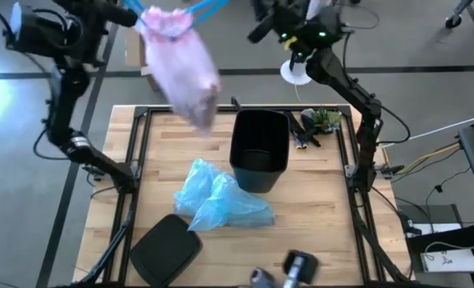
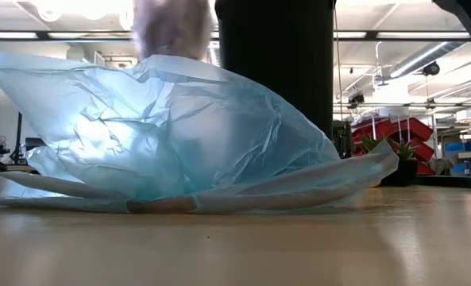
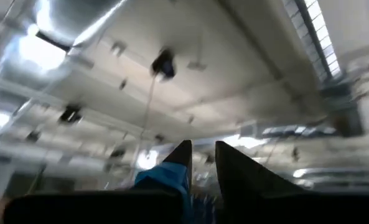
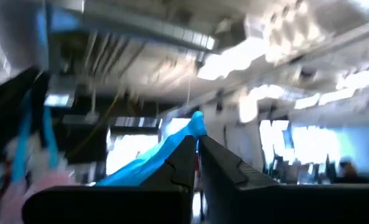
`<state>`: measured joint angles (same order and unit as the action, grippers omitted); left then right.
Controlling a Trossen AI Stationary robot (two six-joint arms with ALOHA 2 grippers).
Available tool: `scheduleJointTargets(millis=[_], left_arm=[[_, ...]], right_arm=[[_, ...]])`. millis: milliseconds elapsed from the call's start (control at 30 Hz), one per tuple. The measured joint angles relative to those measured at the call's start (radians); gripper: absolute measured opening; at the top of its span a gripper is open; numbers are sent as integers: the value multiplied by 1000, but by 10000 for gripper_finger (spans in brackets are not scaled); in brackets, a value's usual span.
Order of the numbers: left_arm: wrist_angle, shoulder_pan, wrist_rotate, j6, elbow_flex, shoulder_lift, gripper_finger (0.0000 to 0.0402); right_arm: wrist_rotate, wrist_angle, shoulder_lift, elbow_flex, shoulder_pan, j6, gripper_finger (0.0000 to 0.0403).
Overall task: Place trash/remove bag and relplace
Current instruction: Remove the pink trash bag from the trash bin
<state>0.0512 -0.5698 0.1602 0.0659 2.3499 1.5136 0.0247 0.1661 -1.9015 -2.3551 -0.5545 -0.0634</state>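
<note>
Overhead: bag [image 1: 181,68] hangs below both raised pincers, slung by its blue drawstring [image 1: 205,8], up over the table's far edge, beside the bin [image 1: 259,148]. Left gripper [image 3: 200,163] pinches drawstring; right gripper [image 4: 195,152] is clamped on it too. Film looks flimsy, slippery; the cord seems the safest hold.

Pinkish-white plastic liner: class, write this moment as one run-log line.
pinkish-white plastic liner: lifted clear of black bin | left gripper: on blue drawstring | right gripper: shut on drawstring

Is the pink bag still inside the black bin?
No: in the high view the pink bag hangs in the air off the table's far-left corner, and the bin stands unlined.
</note>
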Motion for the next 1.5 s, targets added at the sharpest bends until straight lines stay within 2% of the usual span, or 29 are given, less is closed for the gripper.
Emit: scheduleJointTargets(millis=[133,200,300,433,533,733,933,1133,1367,1500], left_arm=[[302,-48,182,-121,-1,-15,73],[417,-70,198,-140,-2,-16,83],[593,-92,199,-187,-10,-5,97],[768,-125,210,-214,-3,-13,114],[839,-149,245,-218,-9,-2,124],[863,-151,217,-232,-17,22,139],[1022,-151,237,-253,-13,-7,152],[1156,-153,245,-319,-14,-65,165],[1159,-152,252,-397,-14,-153,176],[1240,-152,280,-465,-17,-167,179]], right_arm=[[75,-169,-30,0,3,-31,13],[144,-242,-37,2,4,-29,26],[258,-356,-37,0,4,-26,69],[383,-586,-36,0,-3,-22,148],[448,-754,-29,0,-3,29,204],[446,-959,42,0,14,143,274],[441,-1098,140,0,27,202,287],[360,-1263,247,0,31,280,277],[315,-1355,366,0,31,284,286],[315,-1385,420,1,43,279,288]])
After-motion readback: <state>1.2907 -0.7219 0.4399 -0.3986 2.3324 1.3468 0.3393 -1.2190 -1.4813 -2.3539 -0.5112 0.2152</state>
